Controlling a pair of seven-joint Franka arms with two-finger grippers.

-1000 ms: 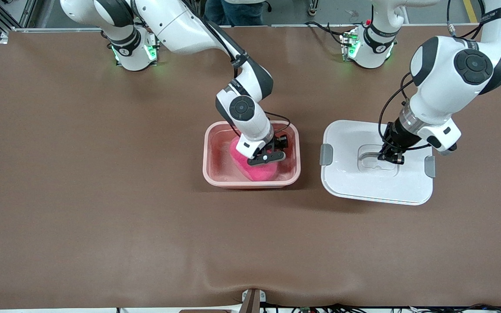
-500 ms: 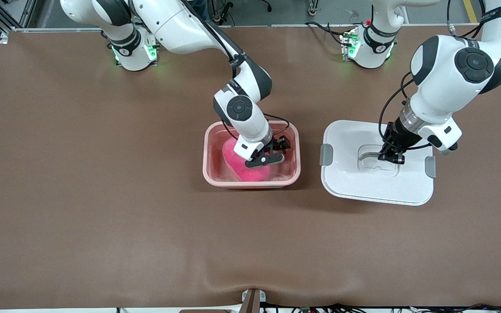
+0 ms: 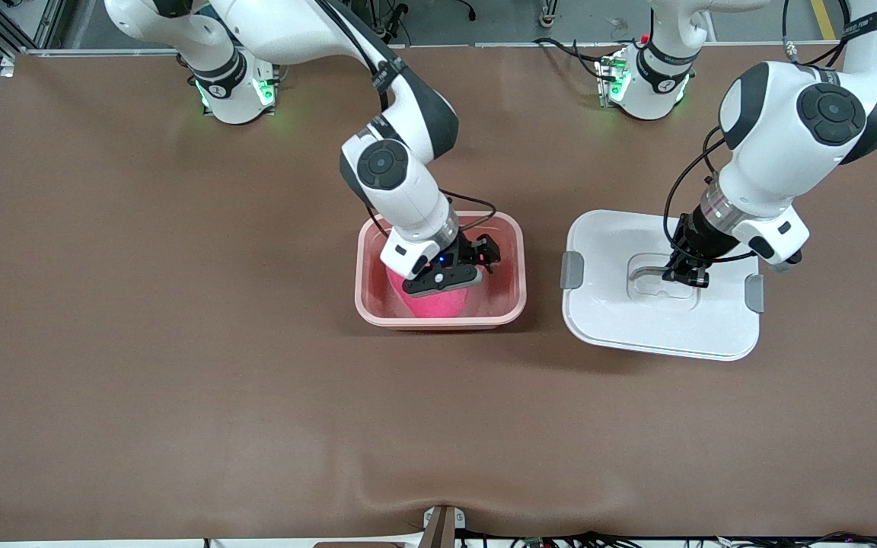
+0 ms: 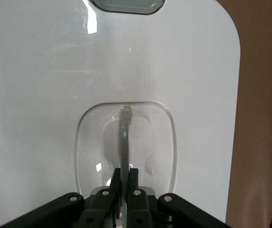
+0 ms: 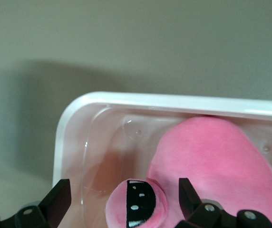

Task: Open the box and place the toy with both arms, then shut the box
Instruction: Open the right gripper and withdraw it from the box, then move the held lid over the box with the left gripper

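Pink translucent plastic box (image 3: 440,316), a rounded rectangle with its top off, sits at the middle of the front view on the brown table cover (image 3: 180,342). Inside it lies the bright-pink round plush toy (image 3: 438,303), resting against the box wall that is nearer to the front camera; in the right wrist view the toy (image 5: 221,166) fills the lower centre of the frame, one protruding eye with a dark pupil (image 5: 138,209) showing low down.

The right gripper (image 3: 450,268) hangs over the box's interior, just above the toy. Its fingers (image 5: 57,199) stand spread wide apart on either side of the eye, grasping nothing; the toy is released.

Toward the left arm's end of the table, in the right half of the front view, the white rounded-rectangle plastic lid (image 3: 621,320) is held in the air above the cover by the left gripper, apart from the box, with a grey clip (image 3: 571,269) on each short side. The left gripper (image 3: 686,275) is down in the lid's recessed centre. In the left wrist view its fingers (image 4: 115,183) are clenched tight on the thin grey handle (image 4: 124,137), which stands upright out of the clear recess (image 4: 164,142) at the lower centre of the frame.
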